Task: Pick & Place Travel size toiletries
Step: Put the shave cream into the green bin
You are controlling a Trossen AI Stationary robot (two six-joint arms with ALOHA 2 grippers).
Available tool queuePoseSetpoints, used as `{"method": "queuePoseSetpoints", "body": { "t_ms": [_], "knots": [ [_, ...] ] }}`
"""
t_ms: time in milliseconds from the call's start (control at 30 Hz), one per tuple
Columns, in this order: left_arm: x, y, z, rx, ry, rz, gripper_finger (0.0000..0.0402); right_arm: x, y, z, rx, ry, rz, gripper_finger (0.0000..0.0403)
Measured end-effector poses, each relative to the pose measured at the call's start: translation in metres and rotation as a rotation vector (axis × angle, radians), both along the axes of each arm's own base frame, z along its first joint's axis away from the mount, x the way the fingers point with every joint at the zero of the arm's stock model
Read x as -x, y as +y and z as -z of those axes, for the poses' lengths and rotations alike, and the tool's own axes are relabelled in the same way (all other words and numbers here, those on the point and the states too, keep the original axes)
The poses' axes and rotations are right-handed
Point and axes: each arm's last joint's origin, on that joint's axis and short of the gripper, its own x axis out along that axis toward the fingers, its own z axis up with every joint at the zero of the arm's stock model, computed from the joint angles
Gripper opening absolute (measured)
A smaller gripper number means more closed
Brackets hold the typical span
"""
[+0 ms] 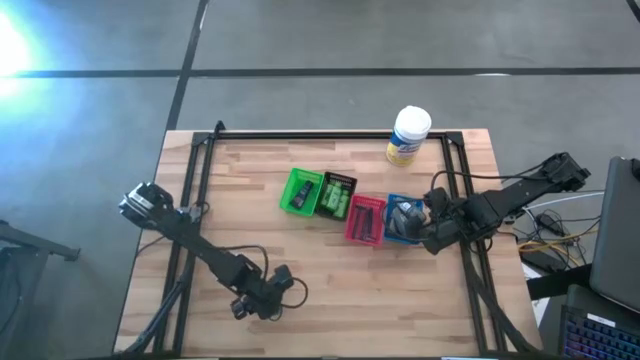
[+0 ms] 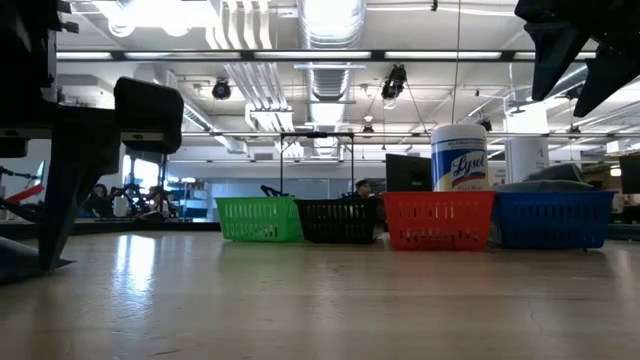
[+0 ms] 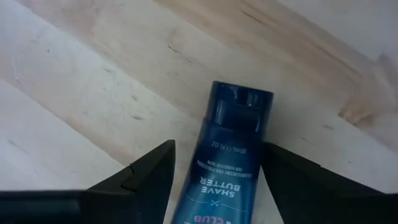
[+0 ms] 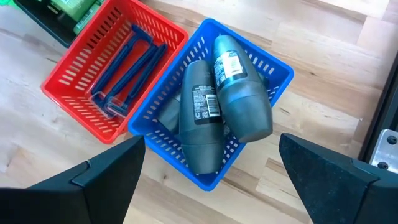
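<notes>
You are lowering the left gripper [image 3: 214, 180] over a dark blue shave butter tube [image 3: 227, 155] lying flat on the bare wood of the table [image 1: 330, 320], at the near side, left of centre. To do this step well, keep the fingers [image 3: 149, 177] square to the tube's long sides, sink until the pads are reaching its mid-height, and only then be closing; a grip too near the cap could be letting it pivot out.

The left fingers are standing apart, one on each side of the tube, with the tube running up between them and its cap end pointing away from the wrist. I cannot tell whether either finger is touching it yet.

Your right gripper [image 4: 211, 180] is hovering over the blue bin [image 4: 277, 68], fingers wide apart and holding nothing. Grey oblong tubes [image 4: 199, 118] are lying in that bin, and blue razors [image 4: 127, 65] in the red bin [image 4: 68, 81] to its left.
</notes>
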Motion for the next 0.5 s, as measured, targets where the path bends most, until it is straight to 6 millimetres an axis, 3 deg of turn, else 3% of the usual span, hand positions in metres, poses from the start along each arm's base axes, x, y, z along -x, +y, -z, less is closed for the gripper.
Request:
{"method": "queuePoseSetpoints", "body": {
  "t_ms": [500],
  "knots": [
    [0.0047,0.0047,-0.0052,0.009,0.086,-0.241,0.0131,0.0003,0.0004,0.0002,-0.007,0.015,-0.021,0.0368]
  ]
}}
